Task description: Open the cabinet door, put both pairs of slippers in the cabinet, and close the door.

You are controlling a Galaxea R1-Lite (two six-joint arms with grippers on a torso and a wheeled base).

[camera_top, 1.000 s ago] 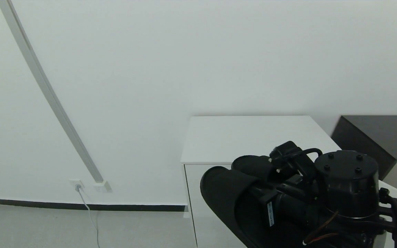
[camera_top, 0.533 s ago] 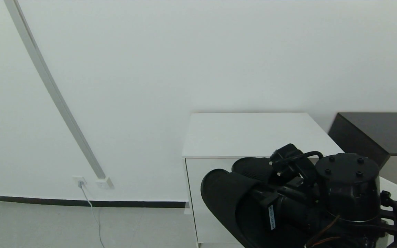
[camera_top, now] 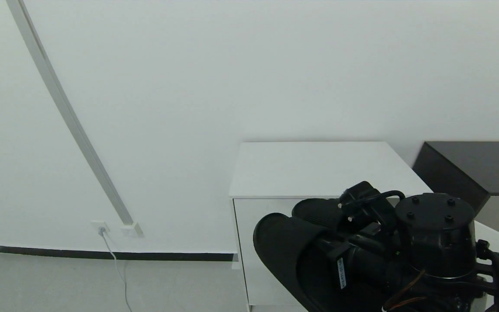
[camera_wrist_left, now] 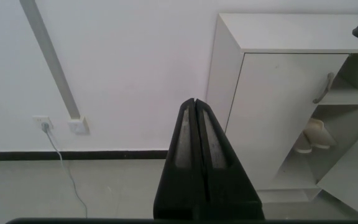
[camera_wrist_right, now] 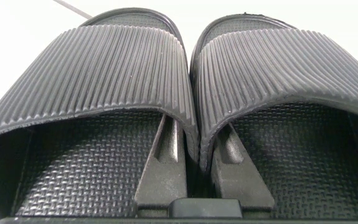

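A white cabinet (camera_top: 310,169) stands against the wall. In the left wrist view its left door (camera_wrist_left: 278,112) is closed, and the right side stands open onto shelves. A pale beige pair of slippers (camera_wrist_left: 316,137) rests on a shelf inside. My right gripper (camera_wrist_right: 194,146) is shut on a black ribbed pair of slippers (camera_wrist_right: 129,68), one finger (camera_wrist_right: 166,168) inside each slipper, pinching their inner sides together. This black pair (camera_top: 284,247) hangs in front of the cabinet's front. My left gripper (camera_wrist_left: 195,109) is shut on nothing and points at the wall left of the cabinet.
A dark piece of furniture (camera_top: 470,169) stands right of the cabinet. A wall socket with a hanging cable (camera_top: 98,227) and a slanting conduit strip (camera_top: 67,117) are on the wall to the left. Bare floor (camera_top: 59,286) lies left of the cabinet.
The whole head picture shifted slightly a second ago, so the camera moved. The right arm and the black slippers keep the same place in view.
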